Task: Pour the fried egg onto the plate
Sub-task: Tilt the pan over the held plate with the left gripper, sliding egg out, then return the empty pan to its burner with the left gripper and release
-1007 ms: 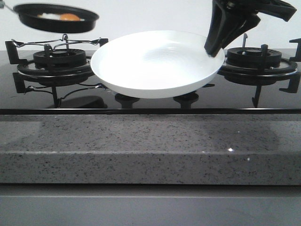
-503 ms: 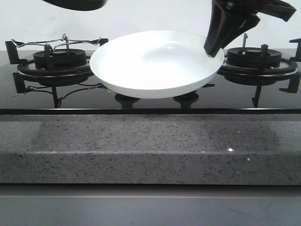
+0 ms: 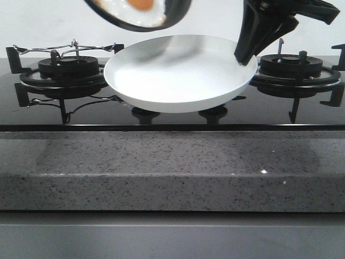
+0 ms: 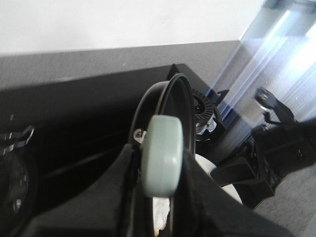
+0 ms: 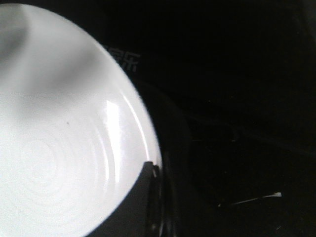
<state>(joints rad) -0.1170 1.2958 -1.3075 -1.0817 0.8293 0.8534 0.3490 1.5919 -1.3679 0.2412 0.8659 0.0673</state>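
Note:
The black frying pan hangs tipped steeply above the far left part of the white plate. The fried egg, white with an orange yolk, lies inside the pan facing the camera. My left gripper is shut on the pan's pale green handle; an edge of the egg shows below the handle. My right gripper is shut on the plate's right rim and holds the plate off the hob. In the right wrist view a dark finger overlaps the plate. The plate is bare.
A black glass hob carries a left burner with a wire stand over it and a right burner. Two knobs sit under the plate. A grey granite counter edge runs along the front.
The pan has risen from above the left burner, moved right, and now tips over the plate with the egg sliding toward its lower rim. The plate and right gripper have stayed put.

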